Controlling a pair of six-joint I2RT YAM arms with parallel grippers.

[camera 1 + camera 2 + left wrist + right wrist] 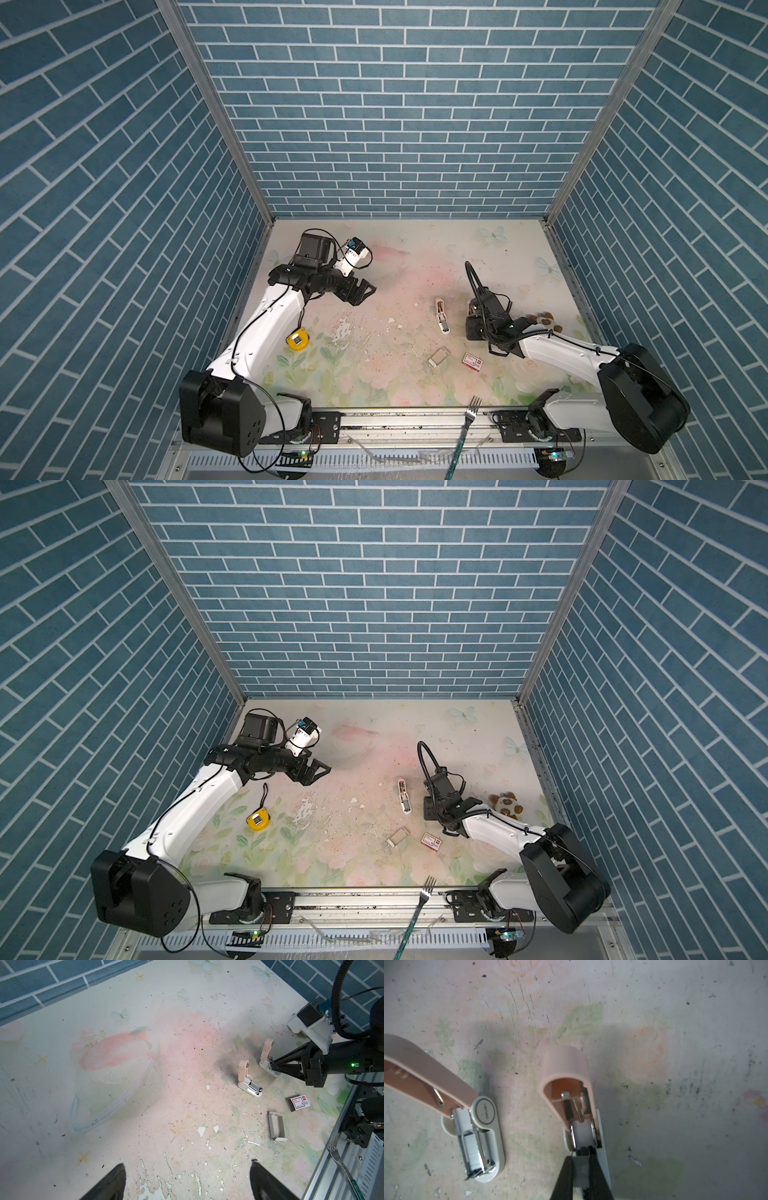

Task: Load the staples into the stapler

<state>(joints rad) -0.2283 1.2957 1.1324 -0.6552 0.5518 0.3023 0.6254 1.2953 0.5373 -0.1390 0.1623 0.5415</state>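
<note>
My right claw [581,1160] is clenched on a small grey strip of staples at the channel of a stapler [566,1076] that stands on the worktop [675,1022] with its pink lid swung up. Just beside it a second stapler [481,1138] lies open, with staples [473,1148] in its channel. I cannot read the lettering on its round badge. My left claw [187,1180] hangs released, well apart. Near the staplers lie the red-and-white box [299,1102], its print too small to read, and the tray [276,1126].
</note>
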